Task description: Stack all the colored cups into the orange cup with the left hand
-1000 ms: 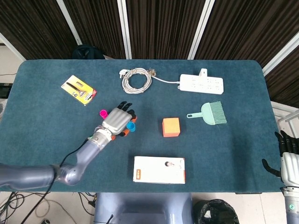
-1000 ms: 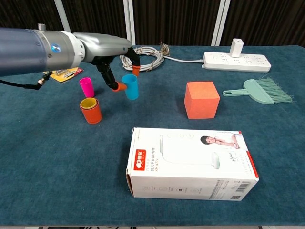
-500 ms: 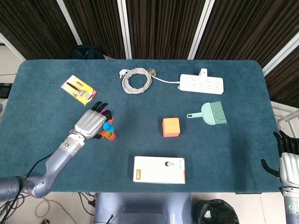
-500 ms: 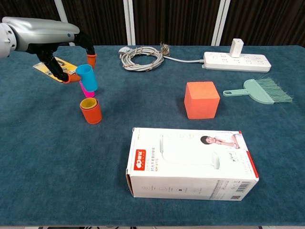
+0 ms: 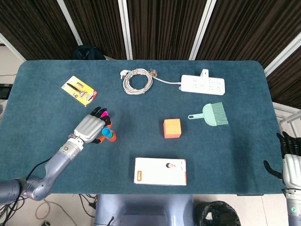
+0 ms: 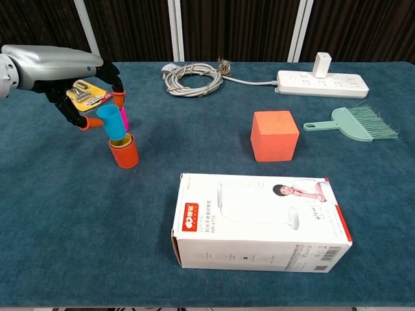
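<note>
While gripping blue cup | left hand | above orange cup

orange cube, white box, dustpan brush

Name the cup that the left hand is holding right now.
The blue cup. The left hand holds it tilted, its bottom at the mouth of the orange cup. The pink cup stands behind, ungripped.
</note>
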You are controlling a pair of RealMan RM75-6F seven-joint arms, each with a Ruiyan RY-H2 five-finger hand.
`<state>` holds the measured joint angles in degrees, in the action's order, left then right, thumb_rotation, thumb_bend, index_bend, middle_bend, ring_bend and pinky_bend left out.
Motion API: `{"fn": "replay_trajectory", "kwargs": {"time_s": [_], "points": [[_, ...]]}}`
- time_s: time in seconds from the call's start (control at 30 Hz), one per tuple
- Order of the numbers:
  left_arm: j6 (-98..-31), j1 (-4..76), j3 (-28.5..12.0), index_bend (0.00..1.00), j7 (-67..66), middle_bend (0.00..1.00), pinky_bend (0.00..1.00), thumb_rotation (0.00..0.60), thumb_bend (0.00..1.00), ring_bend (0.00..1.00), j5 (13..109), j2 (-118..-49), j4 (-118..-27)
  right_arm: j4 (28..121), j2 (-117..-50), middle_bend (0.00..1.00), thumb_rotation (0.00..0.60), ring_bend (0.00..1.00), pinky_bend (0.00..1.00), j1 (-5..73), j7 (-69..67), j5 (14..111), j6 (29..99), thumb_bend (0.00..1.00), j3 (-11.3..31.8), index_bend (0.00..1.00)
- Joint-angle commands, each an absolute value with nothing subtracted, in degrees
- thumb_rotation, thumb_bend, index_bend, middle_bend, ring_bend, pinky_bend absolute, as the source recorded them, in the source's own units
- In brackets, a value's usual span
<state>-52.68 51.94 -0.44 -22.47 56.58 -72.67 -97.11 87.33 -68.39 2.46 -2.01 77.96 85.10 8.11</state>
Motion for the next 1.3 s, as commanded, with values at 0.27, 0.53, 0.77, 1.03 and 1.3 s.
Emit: {"fn": "replay_trajectory", "kwargs": {"time_s": [0.27,0.53,0.77,1.03,1.3], "points": [[-52.06,51.34,-0.47,0.45,-22.44,0.26,0.00,0.600,0.35,0.00,56.87,-74.16,-95.12,87.33,-68.35,0.04,0.600,0.09,0.04,2.44,-2.06,77.97,85.14,0.34,8.15,0.09],[-51.40,51.17,-0.84,0.44,-22.53,0.26,0.00,0.600,0.35,0.00,56.72,-75.30,-93.66,87.33,-68.32,0.04,0.600,0.09,0.04,2.39,-2.04,77.93,85.25,0.34,8.20,0.09],[-50.65,51.14,-0.92,0.32,-22.94,0.25,0.00,0.600,0.35,0.00,56.47,-76.09,-92.67,87.36,-68.29,0.04,0.600,0.09,0.04,2.40,-2.06,77.94,85.15,0.34,8.17,0.09],[-50.69,50.84,-1.06,0.14,-23.78,0.21,0.00,0.600,0.29,0.00,55.89,-75.17,-93.05,87.44,-68.19,0.04,0.600,0.09,0.04,2.36,-2.16,77.86,85.19,0.34,8.23,0.09],[-53.17,49.66,-2.97,0.12,-21.99,0.21,0.00,0.600,0.26,0.00,56.23,-72.60,-94.36,87.47,-68.26,0.04,0.600,0.09,0.04,2.43,-1.97,77.99,85.12,0.34,8.17,0.09]]}}
